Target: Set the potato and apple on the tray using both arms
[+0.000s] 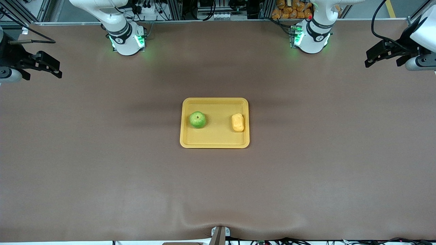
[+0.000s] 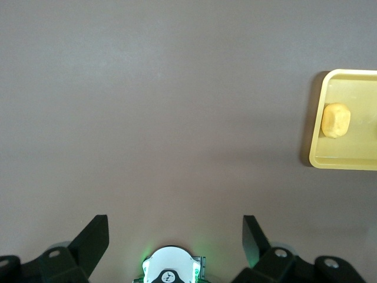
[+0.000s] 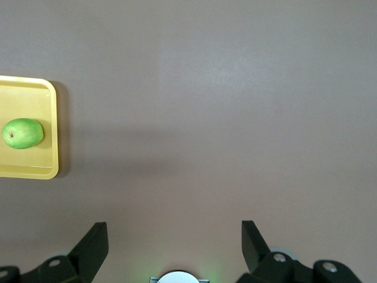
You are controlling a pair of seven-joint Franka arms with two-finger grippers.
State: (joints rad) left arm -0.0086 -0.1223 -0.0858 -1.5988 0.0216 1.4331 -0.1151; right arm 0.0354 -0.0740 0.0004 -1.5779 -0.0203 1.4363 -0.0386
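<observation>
Tray (image 1: 214, 141): flat, yellow-orange, low rim, at the middle of the brown bench (image 1: 102, 163).
Apple (image 1: 197, 119): bright green, resting on the tray, toward the right arm's end.
Potato (image 1: 237, 122): yellow-orange lump, also on the tray, toward the left arm's end, just beside the rim, well apart from the apple.
Left gripper (image 1: 383, 54): raised over the bench edge at the left arm's end, fingers spread wide, holding nothing.
Right gripper (image 1: 46, 64): raised over the bench edge at the right arm's end, fingers likewise spread, empty.
Progress: likely complete, both items on the tray, both arms parked clear.
Risk, apple: round, so liable to roll toward the rim if the tray or bench gets bumped.
Risk, potato: close to the rim; a nudge from a returning arm could tip it over the low edge.
</observation>
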